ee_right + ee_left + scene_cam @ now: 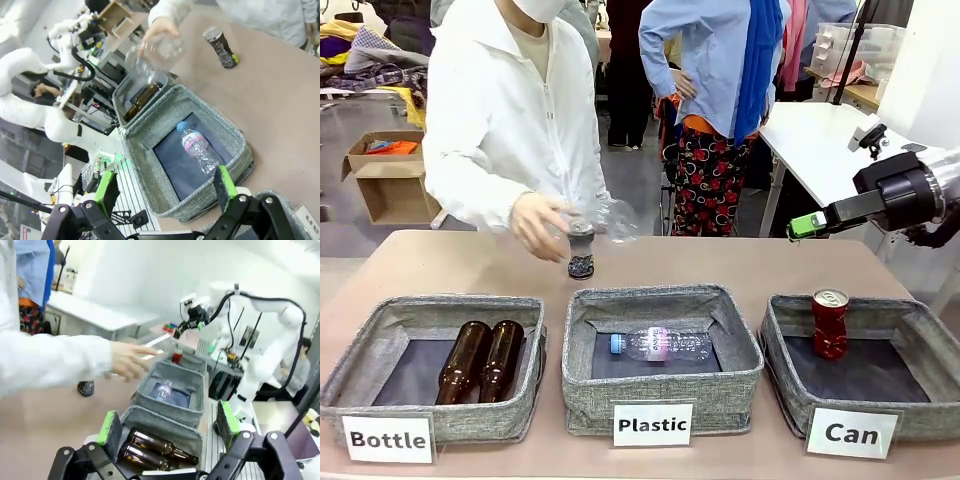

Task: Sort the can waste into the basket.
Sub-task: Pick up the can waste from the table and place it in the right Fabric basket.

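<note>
— Where are the cans?

— The red can [830, 322] stands upright inside the Can basket [775, 335], near its far left corner. The black can [581, 250] stands upright on the bare counter [440, 265], just beyond the Plastic basket [582, 345].

— Is anyone touching the black one?

— A person's hand [540, 225] is just beside its top, and that hand carries a blurred clear bottle [617, 220]. From the front I can't tell whether hand and can touch. In the right wrist view they sit apart.

— And the arms?

— The right gripper [800, 226] hangs high off the counter at the far right, beyond the Can basket, with nothing in it. Seen from its wrist, its fingers [107, 187] are spread wide, and past them is the Plastic basket with a water bottle [660, 345] lying inside. The left gripper [169, 422] is released as well. Its fingers [111, 426] are wide apart and empty, with the Bottle basket [360, 345] and its two brown glass bottles [480, 360] just beyond them.
</note>
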